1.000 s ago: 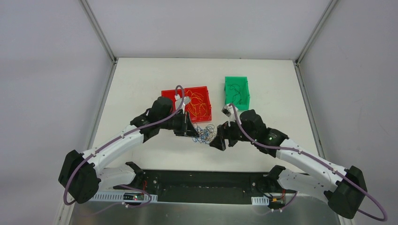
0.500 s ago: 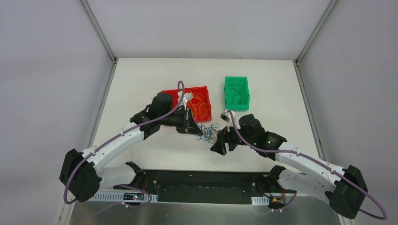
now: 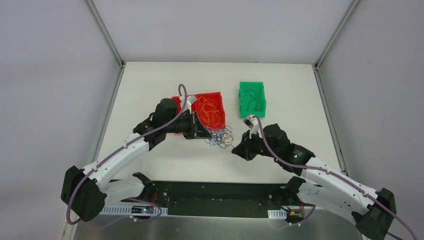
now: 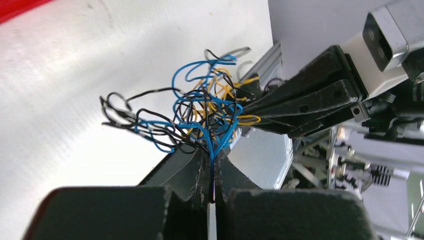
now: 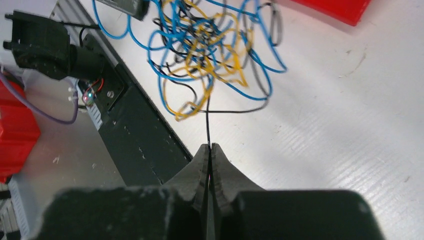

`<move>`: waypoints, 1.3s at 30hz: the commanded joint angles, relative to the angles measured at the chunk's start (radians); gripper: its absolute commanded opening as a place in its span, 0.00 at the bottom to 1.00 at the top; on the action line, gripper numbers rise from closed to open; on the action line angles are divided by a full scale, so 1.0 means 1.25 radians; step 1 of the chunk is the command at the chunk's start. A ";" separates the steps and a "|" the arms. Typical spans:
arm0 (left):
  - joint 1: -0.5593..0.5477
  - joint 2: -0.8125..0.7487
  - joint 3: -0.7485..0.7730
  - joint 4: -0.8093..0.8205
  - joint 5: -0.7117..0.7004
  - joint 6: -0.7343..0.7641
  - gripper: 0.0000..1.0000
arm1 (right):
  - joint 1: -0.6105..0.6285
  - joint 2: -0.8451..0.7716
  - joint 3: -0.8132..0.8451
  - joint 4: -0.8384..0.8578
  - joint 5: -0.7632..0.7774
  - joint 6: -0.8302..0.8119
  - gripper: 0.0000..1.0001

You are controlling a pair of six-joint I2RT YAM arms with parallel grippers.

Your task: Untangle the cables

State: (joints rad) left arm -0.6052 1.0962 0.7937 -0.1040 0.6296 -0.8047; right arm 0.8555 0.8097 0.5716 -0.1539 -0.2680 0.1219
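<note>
**A:** Where are the cables (image 3: 221, 136) sitting?

**B:** They're bunching in a loose knot of blue, yellow and black over the table (image 3: 150, 90). The knot is just beside the near right corner of the red bin (image 3: 207, 94), between the two grippers. I can't tell whether it's resting on the surface.

**A:** What is the left gripper (image 4: 211, 159) doing?

**B:** Its jaws are pressing together on a blue strand (image 4: 220, 142), which is running out of the knot straight into them. A black one may be going in alongside, but I can't tell.

**A:** And the right gripper (image 5: 210, 150)?

**B:** It's clamping tight on a black strand (image 5: 208, 120), which is stretching in a straight line from its tips up into the knot.

**A:** How are the two standing to each other?

**B:** They're pointing at each other across the knot. The left tips are sitting at its left edge by the bin, and the right tips at its near right side.

**A:** Is anything lying in the bins?

**B:** Orange wires (image 3: 212, 110) are curling inside the red bin. Dark wires (image 3: 251, 102) are lying in the green bin (image 3: 252, 84), which is standing apart to the far right.
</note>
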 commanded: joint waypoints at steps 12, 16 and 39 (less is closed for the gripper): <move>0.188 -0.227 -0.070 -0.252 -0.220 0.038 0.00 | -0.019 -0.115 0.025 -0.181 0.539 0.182 0.00; 0.202 -0.274 -0.072 -0.356 -0.341 0.058 0.00 | -0.078 -0.119 0.094 -0.372 0.797 0.294 0.00; 0.219 -0.388 -0.059 -0.381 -0.333 0.177 0.00 | -0.438 -0.128 0.091 -0.291 0.219 0.192 0.56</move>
State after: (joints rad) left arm -0.3405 0.6308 0.7845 -0.8104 -0.1741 -0.7414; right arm 0.3115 0.7738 0.7692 -0.7918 0.5476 0.6186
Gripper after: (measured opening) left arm 0.015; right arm 0.177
